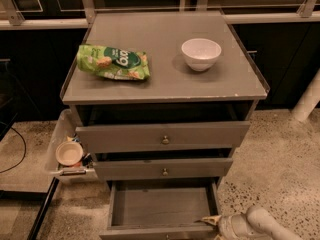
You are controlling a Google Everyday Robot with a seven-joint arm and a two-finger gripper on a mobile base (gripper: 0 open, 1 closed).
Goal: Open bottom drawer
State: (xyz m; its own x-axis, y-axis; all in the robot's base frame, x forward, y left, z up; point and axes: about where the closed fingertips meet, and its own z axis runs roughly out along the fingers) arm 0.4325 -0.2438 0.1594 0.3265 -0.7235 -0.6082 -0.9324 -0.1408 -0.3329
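Landmark: grey wooden three-drawer cabinet (165, 86), seen from above and in front.

Left of the cabinet, a clear plastic bin stands on the floor at its side and holds a small round white cup (69, 153).

On the left half of the cabinet top lies a flat green crinkled snack bag (113, 62).

At the cabinet's front, the widest grey drawer front (125, 136) and, below it, the mid-sized grey drawer front (130, 170) each carry a small round metal knob at centre. Both stand slightly forward of the frame.

Lowest in the cabinet, the bottom drawer (160, 206) is pulled well out. Its bare grey floor is exposed, and its slim front panel meets the lower picture edge.

On the right half of the cabinet top stands a round white ceramic bowl (201, 53), upright, well apart from the bag.

At the front right corner of the bottom drawer is the pale gripper (212, 220), touching or just beside the drawer wall. It is wide open, but whether it has hold of anything cannot be told. Its cream-coloured arm (262, 224) runs off to the lower right over the speckled stone floor (280, 159).
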